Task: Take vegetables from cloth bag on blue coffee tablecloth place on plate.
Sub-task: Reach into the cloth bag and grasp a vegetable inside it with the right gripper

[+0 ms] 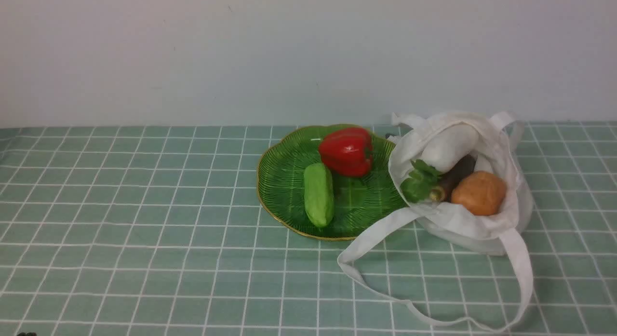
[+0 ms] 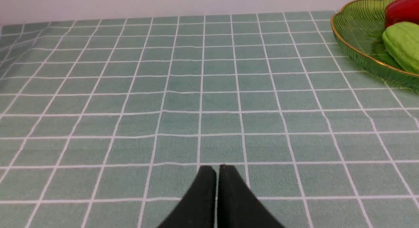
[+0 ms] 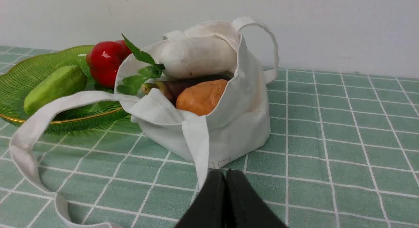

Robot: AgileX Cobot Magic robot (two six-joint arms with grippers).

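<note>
So, progress check: partly there, with the main item not moved yet. Starting at the left, the left gripper hangs low over bare blue coffee tablecloth, its two black fingers pressed together with nothing between them, well away from the action.

Next along, the plate sits near the far edge of the tablecloth, about mid-width. A light green cucumber and a red bell pepper are already lying on it, the pepper just behind the cucumber.

Right of that, the cloth bag stands with its mouth open, pushed up against the plate's right rim. The radish is lying across the top of the load inside, with its leafy tuft poking out toward the plate. So I'd say the lift and the short carry over to the plate are all still to do. Packed in next to it are a dark purple vegetable and an orange-brown lump.

Last, the right gripper sits just in front of the bag on its near side, fingers closed tight and empty.

Stuff I can't make out:
- Neither arm shows in the front view, only in the wrist views.
- The radish's far end is tucked under bag fabric.
- The purple vegetable is mostly buried, so what it is stays a guess.
- Can't see whether anything else is lower in the bag.
- The bag and one strap cover part of the plate's rim.
</note>
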